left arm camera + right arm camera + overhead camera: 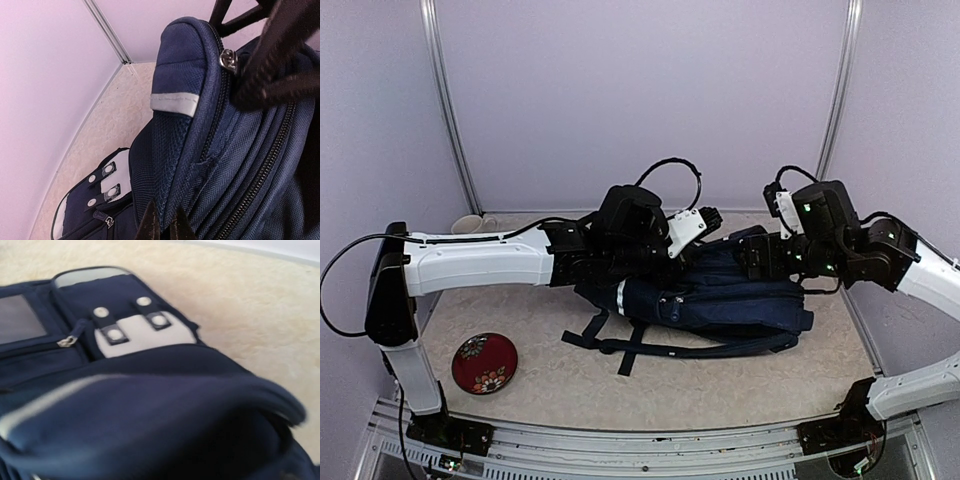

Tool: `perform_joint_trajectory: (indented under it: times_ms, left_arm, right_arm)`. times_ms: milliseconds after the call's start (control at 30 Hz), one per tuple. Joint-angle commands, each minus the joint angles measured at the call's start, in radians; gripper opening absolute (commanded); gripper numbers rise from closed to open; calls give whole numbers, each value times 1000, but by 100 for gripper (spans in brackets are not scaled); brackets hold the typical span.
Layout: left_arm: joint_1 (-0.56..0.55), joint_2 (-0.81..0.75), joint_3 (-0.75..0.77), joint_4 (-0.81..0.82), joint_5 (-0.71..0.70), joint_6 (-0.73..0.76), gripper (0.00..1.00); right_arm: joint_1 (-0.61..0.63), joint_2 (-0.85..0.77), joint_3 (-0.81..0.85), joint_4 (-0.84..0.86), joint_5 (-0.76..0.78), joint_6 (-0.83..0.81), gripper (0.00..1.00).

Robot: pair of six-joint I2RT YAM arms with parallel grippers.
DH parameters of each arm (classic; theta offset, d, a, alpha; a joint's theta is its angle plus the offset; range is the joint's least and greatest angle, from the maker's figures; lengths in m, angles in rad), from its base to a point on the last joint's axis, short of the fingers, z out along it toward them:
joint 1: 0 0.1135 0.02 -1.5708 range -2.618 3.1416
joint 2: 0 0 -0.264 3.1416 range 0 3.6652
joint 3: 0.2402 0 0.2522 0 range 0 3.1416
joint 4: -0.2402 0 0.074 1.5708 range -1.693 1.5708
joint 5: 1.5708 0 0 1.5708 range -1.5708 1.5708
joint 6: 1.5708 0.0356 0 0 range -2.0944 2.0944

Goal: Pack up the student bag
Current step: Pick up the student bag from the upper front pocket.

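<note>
Judging from how things lie, the packing looks barely begun. At the left, a red patterned dish (485, 362) sits near the front and a pale cup (470, 224) stands by the back wall, both well apart from the student bag (720, 300). Whether either is meant to go inside cannot be told. The bag lies on its side at mid-table, its dark straps (640, 345) trailing toward the near edge.

The left gripper (708, 218) reaches over the bag's upper end with its jaws drawn together. In the left wrist view its fingertips (150, 227) lie against the side seam, but it is unclear whether they pinch cloth. The zip pull (227, 59) and the zip lines below it appear closed, so opening a compartment probably remains to be done.

Further right, the right gripper (757, 257) hangs at the bag's far end with its jaws spread wide. Its own camera shows the snap-fastened white pocket patch (140, 335) and more of the bag around it, and no contact can be confirmed.

The table (720, 390) is a beige speckled surface. Pale lilac wall panels with metal posts enclose it.
</note>
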Motion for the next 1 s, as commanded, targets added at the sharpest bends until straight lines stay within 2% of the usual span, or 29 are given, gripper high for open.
perform_joint_trajectory:
  times_ms: [0, 167, 333, 467, 600, 667, 767, 867, 967]
  left_arm:
    - [25, -37, -8, 61, -97, 22, 0]
    - [27, -40, -20, 59, -103, 23, 0]
    - [27, -38, -23, 58, -109, 23, 0]
    - [27, -40, -23, 56, -108, 25, 0]
    - [28, -39, -23, 50, -112, 34, 0]
    - [27, -46, -34, 48, -113, 51, 0]
    - [28, -63, -64, 68, -113, 71, 0]
    - [27, -71, -76, 73, -109, 79, 0]
    - [26, -89, -103, 79, -110, 87, 0]
  right_arm:
    - [-76, -71, -12, -83, 31, -36, 99]
    - [-126, -86, 34, -136, -17, -72, 93]
    - [-128, -92, 72, -91, -287, -213, 86]
    - [-128, -112, 87, -57, -473, -295, 65]
    - [-138, -137, 72, -7, -584, -330, 61]
    - [-185, -142, 79, -5, -650, -324, 63]
    - [-298, -133, 49, 55, -884, -308, 63]
    - [-402, -99, 29, 97, -1061, -268, 51]
    - [-553, -104, -35, 176, -1255, -223, 49]
